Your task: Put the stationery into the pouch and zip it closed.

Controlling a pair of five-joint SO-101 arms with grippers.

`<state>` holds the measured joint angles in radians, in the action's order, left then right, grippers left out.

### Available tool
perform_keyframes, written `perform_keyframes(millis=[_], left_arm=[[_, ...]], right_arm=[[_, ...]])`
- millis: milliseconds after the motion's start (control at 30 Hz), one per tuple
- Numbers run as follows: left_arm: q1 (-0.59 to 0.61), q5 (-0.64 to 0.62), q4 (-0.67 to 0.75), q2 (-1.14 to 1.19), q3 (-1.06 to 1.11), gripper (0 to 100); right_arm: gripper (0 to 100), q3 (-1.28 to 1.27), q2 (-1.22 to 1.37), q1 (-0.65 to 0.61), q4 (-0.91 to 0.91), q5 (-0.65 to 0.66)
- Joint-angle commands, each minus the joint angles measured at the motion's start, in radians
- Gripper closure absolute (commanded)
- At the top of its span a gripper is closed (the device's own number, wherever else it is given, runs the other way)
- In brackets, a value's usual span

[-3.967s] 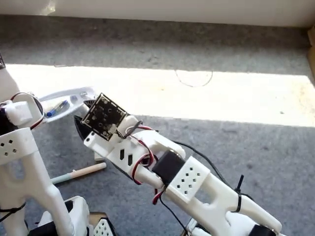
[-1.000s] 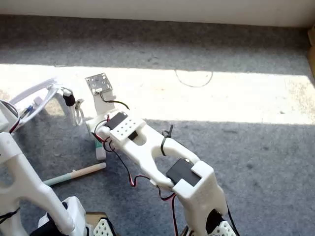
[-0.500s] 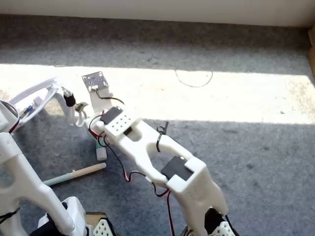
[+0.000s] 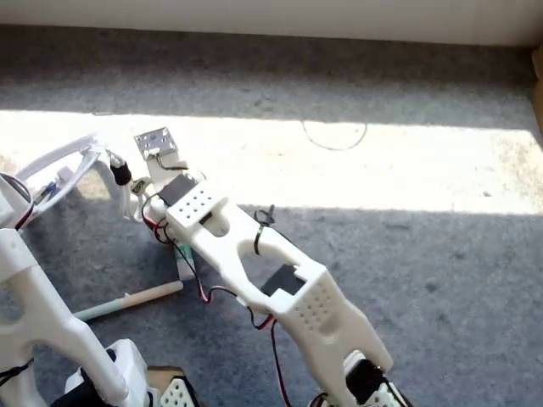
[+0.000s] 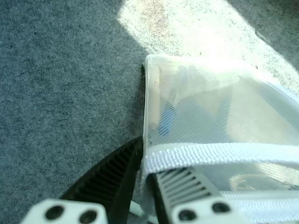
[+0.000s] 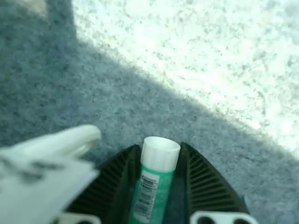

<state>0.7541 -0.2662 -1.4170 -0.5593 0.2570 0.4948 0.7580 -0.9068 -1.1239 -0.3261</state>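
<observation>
A grey carpet covers the floor, with a broad band of bright sunlight across it. Two white robot arms rise from the near edge.

The left arm stands at the left side. The left gripper is closed on the white webbing rim of a clear mesh pouch with a white fabric edge, one black jaw outside the mesh and the other behind it. The pouch hangs tilted from this grip, up off the carpet, at the far left of the high view, partly in the sunlight. A small blue object shows blurred through the mesh, inside the pouch.

The right arm stretches from the near edge towards the pouch, its wrist ending just beside the pouch's open rim. The right gripper is closed on a green glue stick with a white cap: the stick lies lengthwise between the two black jaws, cap pointing outward past their tips, and both jaws press against the cap. From above, the glue stick peeks out under the right arm, in the shade.

A pale wooden pencil with a light green end lies flat on the carpet between the two arms, apart from both grippers
</observation>
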Motion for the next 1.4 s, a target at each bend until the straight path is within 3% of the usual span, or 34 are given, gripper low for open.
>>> perform_keyframes(millis=[0,167,533,833,1367], left_arm=[[0.008,-0.005,0.012,-0.024,-0.002,99],[0.008,-0.005,0.012,-0.024,-0.002,99],[-0.004,-0.003,0.011,-0.024,-0.001,99],[-0.104,-0.005,0.011,-0.024,-0.002,99],[-0.338,-0.012,0.011,-0.024,-0.042,99]], right_arm=[[86.5,0.042,-0.001,-0.001,-0.051,-0.005],[93.0,0.058,-0.001,0.016,-0.064,0.002],[93.5,0.082,-0.025,0.093,-0.147,0.002],[93.5,0.102,-0.133,0.111,-0.292,0.002],[93.5,0.091,-0.323,0.257,-0.305,0.002]])
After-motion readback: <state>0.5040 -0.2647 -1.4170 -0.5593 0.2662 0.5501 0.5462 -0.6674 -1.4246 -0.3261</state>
